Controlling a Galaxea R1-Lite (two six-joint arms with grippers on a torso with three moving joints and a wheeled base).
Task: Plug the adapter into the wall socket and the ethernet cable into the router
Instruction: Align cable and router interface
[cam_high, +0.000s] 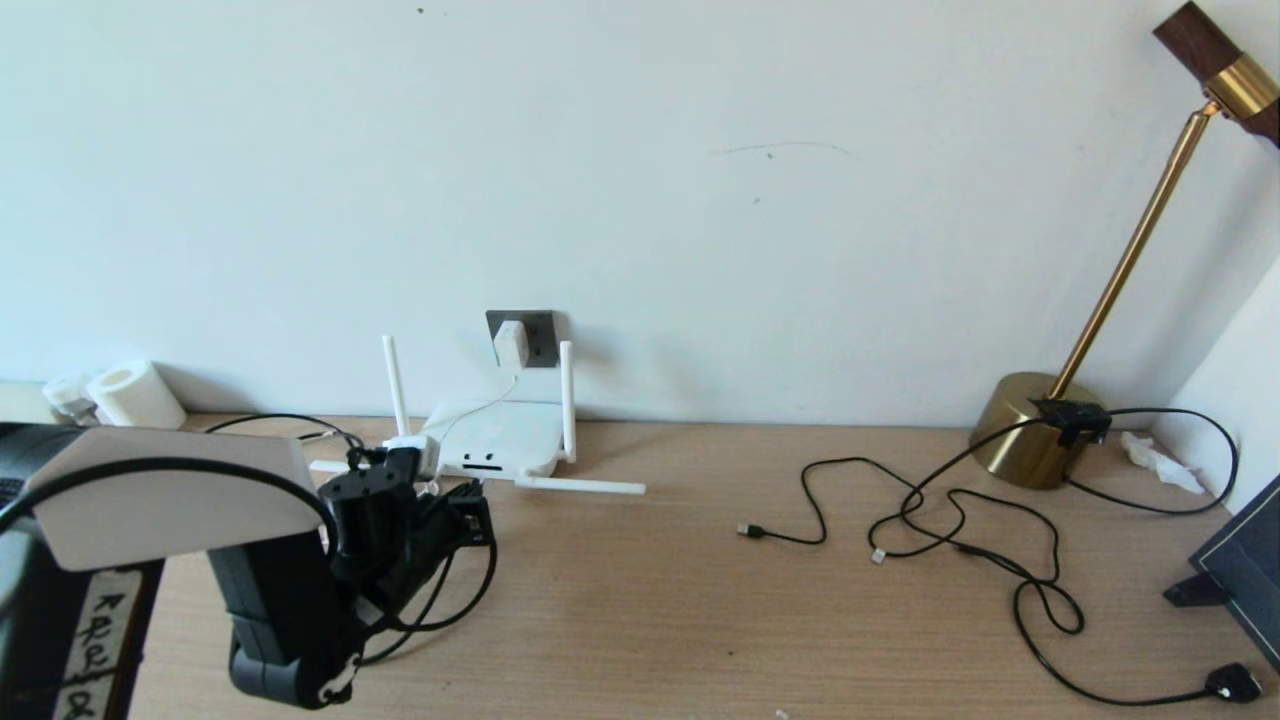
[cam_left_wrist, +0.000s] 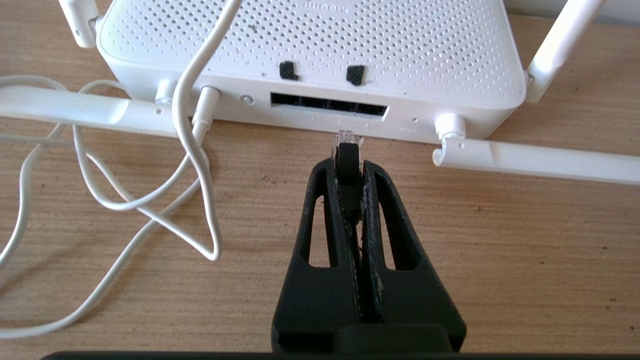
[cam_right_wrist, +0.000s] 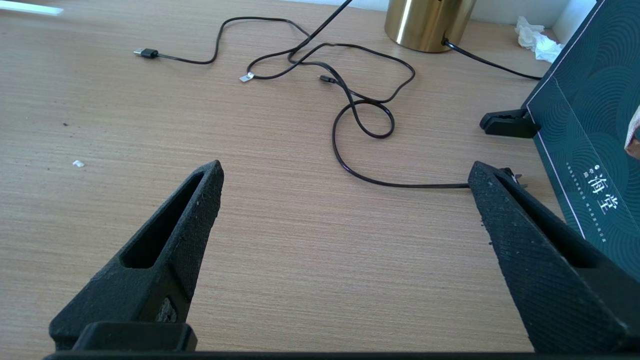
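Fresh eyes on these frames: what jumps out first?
The left gripper, at the desk's left, is shut on the ethernet cable, its clear plug tip just short of the router ports. Behind the router, the adapter already sits in the wall socket. On the right stands a brass lamp amid loose black USB cables, with the right gripper open over bare desk.

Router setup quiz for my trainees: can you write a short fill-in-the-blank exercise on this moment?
1. The adapter already sits in the wall ____.
2. The left hand is shut on the ethernet cable, its clear plug tip just short of the ____'s ports.
3. The right hand hangs ____ over the bare desk, holding nothing.

Missing words: socket; router; open
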